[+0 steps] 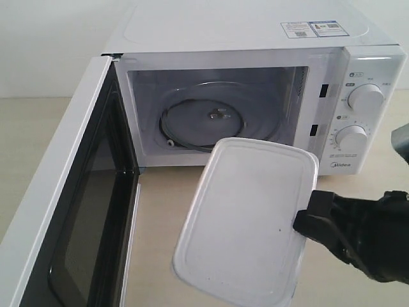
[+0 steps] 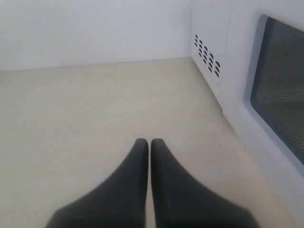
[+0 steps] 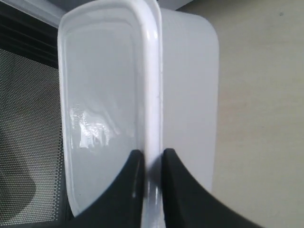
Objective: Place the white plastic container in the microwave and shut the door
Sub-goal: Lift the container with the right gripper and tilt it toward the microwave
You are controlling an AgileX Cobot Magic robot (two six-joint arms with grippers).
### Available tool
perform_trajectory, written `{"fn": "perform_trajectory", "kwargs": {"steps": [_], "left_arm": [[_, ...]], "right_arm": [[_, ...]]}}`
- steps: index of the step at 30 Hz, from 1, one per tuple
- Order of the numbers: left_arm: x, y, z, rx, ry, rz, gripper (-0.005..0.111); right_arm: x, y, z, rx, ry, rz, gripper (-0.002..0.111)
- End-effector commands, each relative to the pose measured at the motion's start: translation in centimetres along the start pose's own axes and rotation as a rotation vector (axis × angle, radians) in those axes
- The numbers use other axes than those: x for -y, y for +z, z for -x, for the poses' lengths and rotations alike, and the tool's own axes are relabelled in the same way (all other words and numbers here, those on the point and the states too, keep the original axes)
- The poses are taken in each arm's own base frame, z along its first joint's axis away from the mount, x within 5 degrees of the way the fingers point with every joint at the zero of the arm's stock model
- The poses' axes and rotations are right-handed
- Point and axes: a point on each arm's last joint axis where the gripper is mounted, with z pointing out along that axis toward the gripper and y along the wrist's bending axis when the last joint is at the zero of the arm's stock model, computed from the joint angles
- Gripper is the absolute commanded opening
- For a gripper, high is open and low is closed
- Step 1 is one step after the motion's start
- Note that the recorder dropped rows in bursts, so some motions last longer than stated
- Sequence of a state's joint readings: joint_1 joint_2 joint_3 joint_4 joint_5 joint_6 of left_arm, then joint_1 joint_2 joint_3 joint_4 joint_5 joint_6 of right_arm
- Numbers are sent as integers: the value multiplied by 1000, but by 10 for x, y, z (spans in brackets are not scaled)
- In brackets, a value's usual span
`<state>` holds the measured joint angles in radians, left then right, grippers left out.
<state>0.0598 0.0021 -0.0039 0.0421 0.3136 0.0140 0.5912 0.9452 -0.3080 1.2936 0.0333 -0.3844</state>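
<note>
The white plastic container (image 1: 246, 220) hangs tilted in the air just in front of the microwave (image 1: 255, 83), lid facing the exterior camera. My right gripper (image 1: 300, 224) is shut on the container's rim (image 3: 152, 109), one finger on the lid and one on the box wall. The door (image 1: 70, 211) stands wide open to the left, showing the glass turntable (image 1: 201, 121) inside. My left gripper (image 2: 150, 141) is shut on nothing, low over the tabletop beside the door's dark window (image 2: 280, 85); it does not show in the exterior view.
Two round dials (image 1: 365, 97) sit on the microwave's right panel and a sticker (image 1: 311, 29) on its top. Beige tabletop (image 1: 160, 211) lies between the open door and the container. A white wall (image 2: 95, 28) stands behind.
</note>
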Motion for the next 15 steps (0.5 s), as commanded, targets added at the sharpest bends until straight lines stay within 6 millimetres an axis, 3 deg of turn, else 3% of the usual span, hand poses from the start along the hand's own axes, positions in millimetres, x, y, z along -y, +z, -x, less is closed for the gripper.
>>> {"fn": "perform_trajectory", "kwargs": {"steps": [1,6,15], "left_arm": [[0,0,-1,-2,-6,1,4],[0,0,-1,-2,-6,1,4],[0,0,-1,-2,-6,1,4]], "right_arm": [[-7,-1,-7,82,85,26,0],[0,-3,-19,158,188,92,0],[8,9,-22,210,251,115,0]]}}
